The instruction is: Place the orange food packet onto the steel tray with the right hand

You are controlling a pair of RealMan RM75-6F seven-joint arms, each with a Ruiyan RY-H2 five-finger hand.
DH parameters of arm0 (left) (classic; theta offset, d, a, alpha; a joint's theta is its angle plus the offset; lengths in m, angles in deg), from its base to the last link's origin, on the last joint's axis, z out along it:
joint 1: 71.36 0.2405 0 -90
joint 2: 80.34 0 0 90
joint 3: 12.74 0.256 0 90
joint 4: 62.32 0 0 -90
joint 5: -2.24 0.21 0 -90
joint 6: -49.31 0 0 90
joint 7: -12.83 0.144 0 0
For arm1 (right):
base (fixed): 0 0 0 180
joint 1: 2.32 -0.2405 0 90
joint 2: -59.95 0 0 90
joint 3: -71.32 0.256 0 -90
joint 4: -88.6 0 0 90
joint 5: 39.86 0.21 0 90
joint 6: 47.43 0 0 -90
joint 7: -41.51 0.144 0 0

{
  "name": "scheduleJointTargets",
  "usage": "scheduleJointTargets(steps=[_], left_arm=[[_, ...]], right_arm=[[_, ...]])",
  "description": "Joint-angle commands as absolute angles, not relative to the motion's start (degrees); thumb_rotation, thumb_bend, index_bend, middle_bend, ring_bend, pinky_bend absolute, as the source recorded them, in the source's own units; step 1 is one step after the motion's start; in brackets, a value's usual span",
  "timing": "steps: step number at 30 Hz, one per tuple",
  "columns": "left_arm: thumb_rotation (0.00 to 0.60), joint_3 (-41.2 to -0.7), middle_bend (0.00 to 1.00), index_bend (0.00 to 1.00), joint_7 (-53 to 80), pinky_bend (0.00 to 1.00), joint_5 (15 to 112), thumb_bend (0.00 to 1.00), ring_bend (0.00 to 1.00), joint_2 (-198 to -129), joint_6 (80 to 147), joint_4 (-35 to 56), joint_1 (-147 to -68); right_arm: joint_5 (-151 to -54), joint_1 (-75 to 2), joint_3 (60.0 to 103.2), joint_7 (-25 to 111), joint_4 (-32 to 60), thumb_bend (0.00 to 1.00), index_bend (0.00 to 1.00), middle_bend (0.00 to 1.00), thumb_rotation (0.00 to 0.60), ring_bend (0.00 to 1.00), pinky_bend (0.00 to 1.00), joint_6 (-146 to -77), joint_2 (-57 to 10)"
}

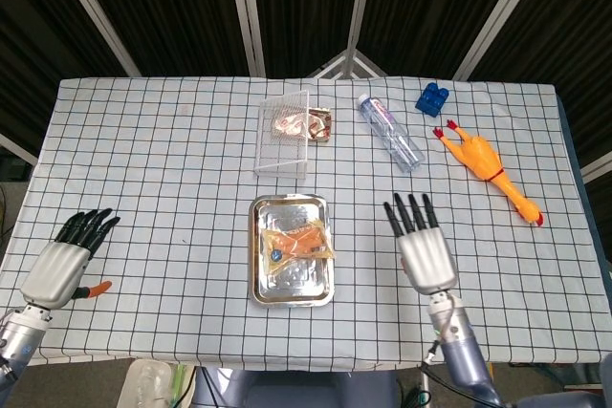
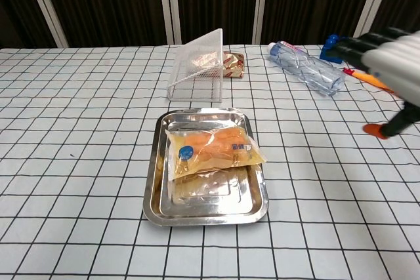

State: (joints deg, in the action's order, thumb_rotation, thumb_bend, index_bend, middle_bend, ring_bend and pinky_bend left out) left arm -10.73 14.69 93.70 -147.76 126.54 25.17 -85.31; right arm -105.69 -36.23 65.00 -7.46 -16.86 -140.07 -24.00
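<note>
The orange food packet [image 1: 295,244] [image 2: 213,150] lies flat across the steel tray [image 1: 264,284] [image 2: 152,188], in the tray's upper half, with nothing touching it. My right hand [image 1: 421,248] [image 2: 388,63] hovers to the right of the tray, well apart from it, fingers spread and holding nothing. My left hand [image 1: 65,259] stays near the table's left front corner, fingers apart and empty; the chest view does not show it.
A clear mesh basket [image 1: 285,133] [image 2: 195,67] with a brown snack packet [image 1: 319,124] partly inside it lies behind the tray. Further right are a plastic bottle [image 1: 390,131] [image 2: 305,66], a blue block [image 1: 432,99] and a rubber chicken [image 1: 486,169].
</note>
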Motion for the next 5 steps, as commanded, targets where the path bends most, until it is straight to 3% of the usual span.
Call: scheduleJointTargets(steps=[1,5], left_arm=[[0.6,-10.43,0.0,0.0,16.39,0.03,94.41,0.06,0.0,-148.6,127.09,25.17,-85.0],[0.6,-10.09,0.0,0.0,17.83,0.03,94.45,0.06,0.0,-149.06,126.39,25.55,-85.07]], right_arm=[[-120.26,-20.62,54.34,24.72,2.12,0.3,0.0,0.0,0.6,0.0,0.0,-148.08,-15.3],[-122.82,-18.32,55.45,27.87,4.12,0.3,0.0,0.0,0.6,0.0,0.0,-150.03,-14.3]])
